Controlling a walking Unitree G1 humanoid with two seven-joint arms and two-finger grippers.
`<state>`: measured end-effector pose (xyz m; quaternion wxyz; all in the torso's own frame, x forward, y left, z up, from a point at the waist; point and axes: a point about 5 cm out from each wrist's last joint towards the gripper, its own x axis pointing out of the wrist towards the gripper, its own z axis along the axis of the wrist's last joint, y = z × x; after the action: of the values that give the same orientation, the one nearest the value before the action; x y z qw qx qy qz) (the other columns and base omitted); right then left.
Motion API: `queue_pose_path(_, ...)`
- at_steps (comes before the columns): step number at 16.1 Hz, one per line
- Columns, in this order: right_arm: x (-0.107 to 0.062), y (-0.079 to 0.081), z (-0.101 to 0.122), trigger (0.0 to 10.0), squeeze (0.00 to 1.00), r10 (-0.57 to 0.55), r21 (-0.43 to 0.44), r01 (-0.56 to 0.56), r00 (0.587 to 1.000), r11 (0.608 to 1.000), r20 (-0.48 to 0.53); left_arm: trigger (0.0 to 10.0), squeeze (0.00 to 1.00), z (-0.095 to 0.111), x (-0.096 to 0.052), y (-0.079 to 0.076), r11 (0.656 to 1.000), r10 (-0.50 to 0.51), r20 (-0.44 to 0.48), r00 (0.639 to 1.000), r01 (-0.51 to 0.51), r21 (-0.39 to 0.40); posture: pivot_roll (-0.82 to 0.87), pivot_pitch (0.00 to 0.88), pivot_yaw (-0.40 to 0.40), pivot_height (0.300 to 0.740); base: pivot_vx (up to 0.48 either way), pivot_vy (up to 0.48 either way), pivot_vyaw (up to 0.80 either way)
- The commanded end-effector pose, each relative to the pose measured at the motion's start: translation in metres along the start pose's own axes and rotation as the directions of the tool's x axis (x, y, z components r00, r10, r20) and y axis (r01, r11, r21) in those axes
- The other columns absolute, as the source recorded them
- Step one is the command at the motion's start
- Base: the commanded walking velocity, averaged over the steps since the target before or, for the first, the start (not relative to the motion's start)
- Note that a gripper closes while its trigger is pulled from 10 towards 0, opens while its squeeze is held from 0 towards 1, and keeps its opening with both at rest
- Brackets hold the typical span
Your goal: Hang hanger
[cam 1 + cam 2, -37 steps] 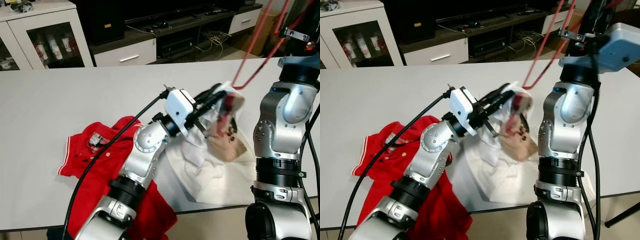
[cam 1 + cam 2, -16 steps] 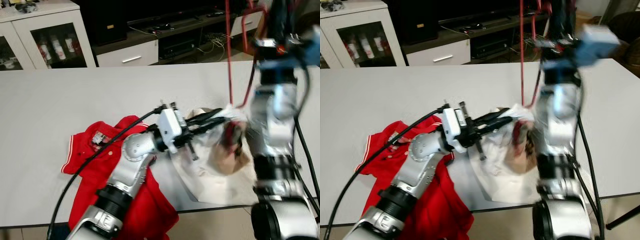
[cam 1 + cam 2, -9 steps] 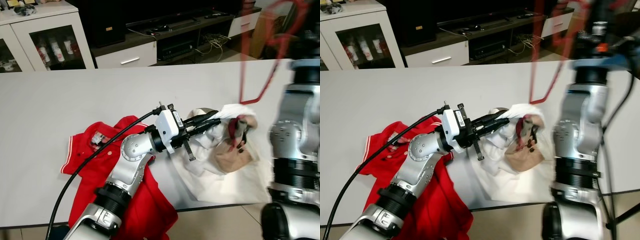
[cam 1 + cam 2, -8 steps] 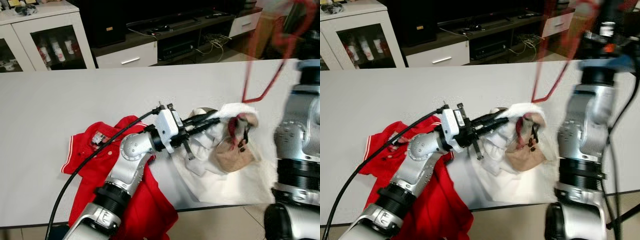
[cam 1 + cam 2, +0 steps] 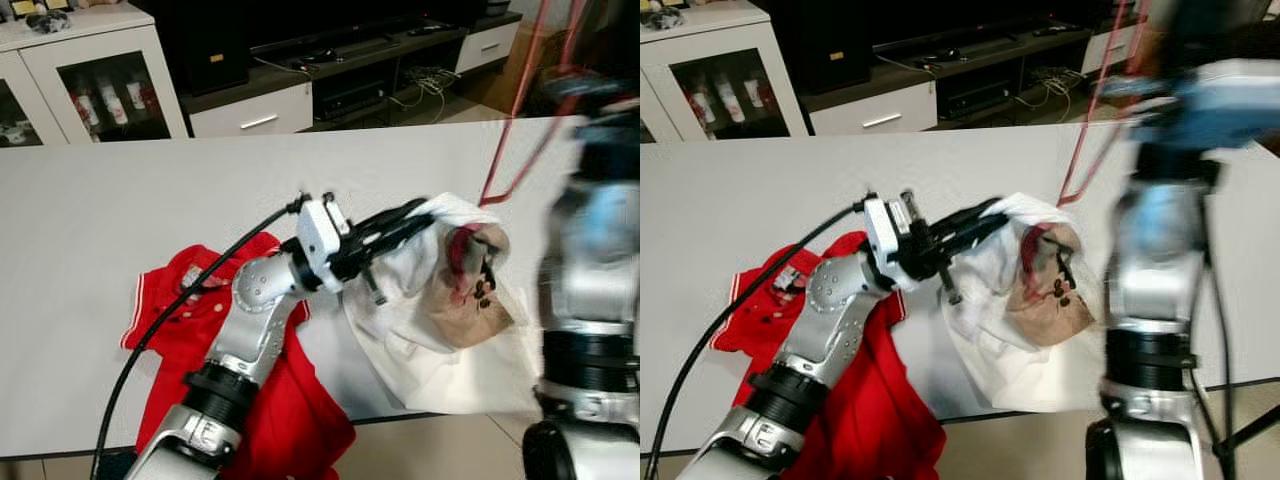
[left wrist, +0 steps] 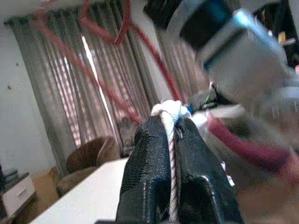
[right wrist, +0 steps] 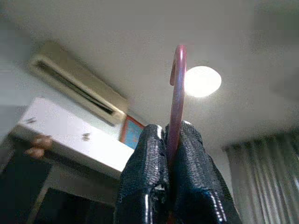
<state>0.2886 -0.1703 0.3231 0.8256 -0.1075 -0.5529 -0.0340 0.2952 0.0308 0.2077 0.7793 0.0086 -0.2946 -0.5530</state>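
Two garments lie on the worktop (image 5: 120, 190). My left tool (image 5: 418, 212), pinching the white shirt (image 5: 420, 330), has shifted its collar slightly; the right tool (image 7: 168, 140) stays clamped on the raised hanger (image 5: 525, 110). Threading looks close.

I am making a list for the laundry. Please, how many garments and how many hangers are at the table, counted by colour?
Red garments: 1, the red polo shirt lying on the table.
White garments: 1, the white shirt, its edge pinched by the left gripper.
Red hangers: 1, the red hanger held by the right gripper.
Total: 3
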Motion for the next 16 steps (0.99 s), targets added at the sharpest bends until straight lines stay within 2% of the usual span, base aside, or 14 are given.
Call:
queue_pose_path(1, -0.001, 0.007, 0.006, 0.0, 0.0, 0.036, -0.058, -0.034, 0.998, 0.998, 0.044, 0.0, 0.0, 0.012, 0.003, 0.005, 1.0, -0.001, 0.047, 0.999, 0.001, 0.013, 0.03, 0.001, 0.062, 0.74, 0.0, 0.0, 0.0)
queue_pose_path(4, -0.01, 0.01, 0.0, 0.0, 0.0, 0.055, -0.171, -0.046, 0.997, 0.984, 0.047, 0.0, 0.0, 0.016, 0.0, 0.003, 1.0, -0.027, 0.058, 0.998, 0.028, -0.008, 0.03, 0.005, 0.055, 0.74, 0.0, 0.0, 0.0)
queue_pose_path(5, -0.016, 0.009, -0.007, 0.0, 0.0, 0.065, -0.228, -0.056, 0.997, 0.972, 0.032, 0.0, 0.0, 0.016, -0.005, 0.001, 0.999, -0.038, 0.049, 0.998, 0.04, -0.024, 0.03, 0.006, 0.054, 0.74, 0.0, 0.0, 0.0)
queue_pose_path(8, -0.036, 0.001, -0.027, 0.0, 0.0, 0.071, -0.321, -0.083, 0.996, 0.944, -0.05, 0.0, 0.0, 0.017, -0.018, -0.002, 0.996, -0.073, 0.021, 0.997, 0.074, -0.057, 0.03, 0.008, 0.049, 0.74, 0.0, 0.0, 0.0)
queue_pose_path(12, -0.044, -0.003, -0.034, 0.0, 0.0, 0.07, -0.352, -0.093, 0.994, 0.931, -0.078, 0.0, 0.0, 0.017, -0.027, 0.0, 0.994, -0.084, -0.003, 0.996, 0.084, -0.063, 0.03, 0.008, 0.051, 0.74, 0.0, 0.0, 0.0)
queue_pose_path(14, -0.054, 0.006, -0.037, 0.0, 0.0, 0.14, -0.381, -0.157, 0.988, 0.911, -0.072, 0.0, 0.0, 0.023, -0.022, 0.003, 0.995, -0.072, 0.028, 0.997, 0.074, -0.071, 0.03, 0.008, 0.052, 0.74, 0.0, 0.0, 0.0)
queue_pose_path(16, -0.057, 0.013, -0.035, 0.0, 0.0, 0.17, -0.369, -0.182, 0.983, 0.912, -0.064, 0.0, 0.0, 0.026, -0.018, 0.005, 0.996, -0.063, 0.042, 0.997, 0.066, -0.067, 0.03, 0.008, 0.052, 0.74, 0.0, 0.0, 0.0)
